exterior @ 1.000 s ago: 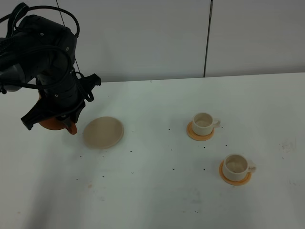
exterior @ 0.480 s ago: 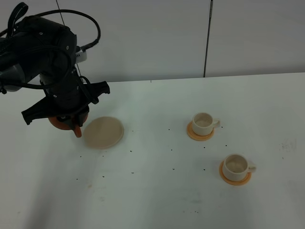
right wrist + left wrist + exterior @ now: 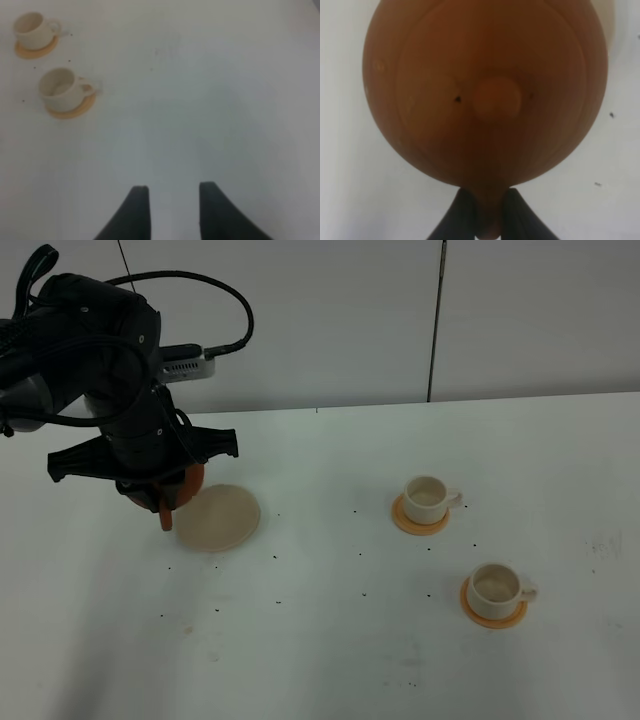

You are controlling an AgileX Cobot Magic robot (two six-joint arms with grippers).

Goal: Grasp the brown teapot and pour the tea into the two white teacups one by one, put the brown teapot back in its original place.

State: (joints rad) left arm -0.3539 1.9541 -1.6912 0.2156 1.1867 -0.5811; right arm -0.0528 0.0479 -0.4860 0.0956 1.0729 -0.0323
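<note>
The left hand (image 3: 488,202) is closed on the straight handle of the brown teapot (image 3: 485,95). Its two dark fingers (image 3: 461,217) pinch the handle from either side, and the wrist camera looks straight down on the knobbed lid (image 3: 497,97).

In the high view the teapot shows only as an orange patch under the black arm (image 3: 100,360). It overlaps the 10 o'clock rim of the pale beige saucer (image 3: 225,522). It is held up and touches neither the saucer nor the table (image 3: 330,650). The rest of the saucer's face lies bare.

From the saucer toward 3 o'clock, open white table with a few small dark specks runs up to the far teacup (image 3: 426,496) on its orange coaster (image 3: 418,527). The near teacup (image 3: 495,586), on a coaster of its own, lies at 4 o'clock from the far one, well apart. Both cup handles point to 3 o'clock.

The right hand (image 3: 173,187) is outside the high view. Its wrist camera shows the fingers parted with nothing between them, over bare table, the cups well off.
</note>
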